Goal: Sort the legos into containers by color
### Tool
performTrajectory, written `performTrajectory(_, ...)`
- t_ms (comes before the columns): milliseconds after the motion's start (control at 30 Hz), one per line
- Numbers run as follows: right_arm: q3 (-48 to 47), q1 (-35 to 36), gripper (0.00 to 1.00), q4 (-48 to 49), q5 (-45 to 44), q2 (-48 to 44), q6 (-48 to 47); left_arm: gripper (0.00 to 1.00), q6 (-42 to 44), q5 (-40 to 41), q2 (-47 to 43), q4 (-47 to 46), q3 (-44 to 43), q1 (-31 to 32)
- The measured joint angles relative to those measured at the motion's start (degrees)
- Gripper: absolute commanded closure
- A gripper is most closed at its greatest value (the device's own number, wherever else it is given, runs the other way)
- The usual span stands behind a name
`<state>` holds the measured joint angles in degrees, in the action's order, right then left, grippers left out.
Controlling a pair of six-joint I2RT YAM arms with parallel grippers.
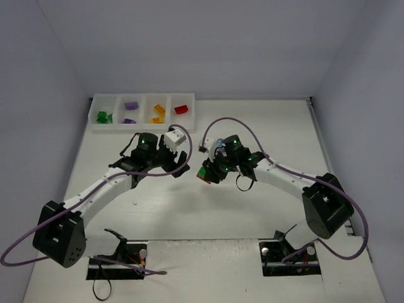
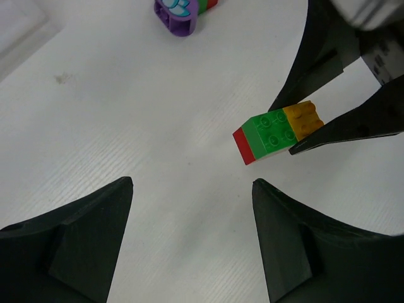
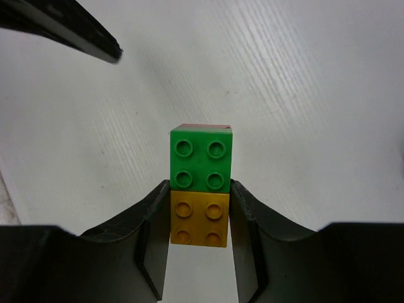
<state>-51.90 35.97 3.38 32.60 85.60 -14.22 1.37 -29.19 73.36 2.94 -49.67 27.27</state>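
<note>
My right gripper [image 3: 199,187] is shut on the orange-yellow brick [image 3: 199,219] of a joined lego stack, with a green brick [image 3: 201,158] ahead of it and a red layer [image 2: 243,146] at the far end. The stack [image 1: 203,175] hangs just over the table's middle. My left gripper [image 2: 192,183] stands open and empty a short way from that stack, fingers [image 2: 95,227] spread over bare table. The containers, one white tray [image 1: 144,96] at the back left, hold green [image 1: 104,117], purple [image 1: 130,106], orange [image 1: 158,113] and red [image 1: 182,110] legos, one colour per compartment.
A purple piece [image 2: 180,16] with green and red behind it lies at the top edge of the left wrist view. Both arms lean in towards the table's middle. White walls close in the back and both sides.
</note>
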Motion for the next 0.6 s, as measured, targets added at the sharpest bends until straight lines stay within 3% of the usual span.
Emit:
performTrajectory(200, -1.92, 4.13, 0.82, -1.07, -5.86, 8.22, -2.93, 0.3, -0.76, 5.62, -4.59, -0.39, 3.82, -0.28)
performTrajectory(300, -3.69, 5.49, 0.68, -1.27, -7.61, 11.43, -4.46, 0.3, -0.81, 6.86, -6.45, -0.9, 4.59, -0.39)
performTrajectory(333, -4.2, 5.81, 0.6, -1.27, -7.98, 12.28, -4.96, 0.3, -0.83, 6.99, -6.78, -0.94, 4.79, -0.46)
performTrajectory(600, -4.98, 6.8, 0.35, -1.64, -8.83, 14.78, -7.19, 0.3, 1.14, 6.54, -7.28, -0.96, 7.17, -0.66)
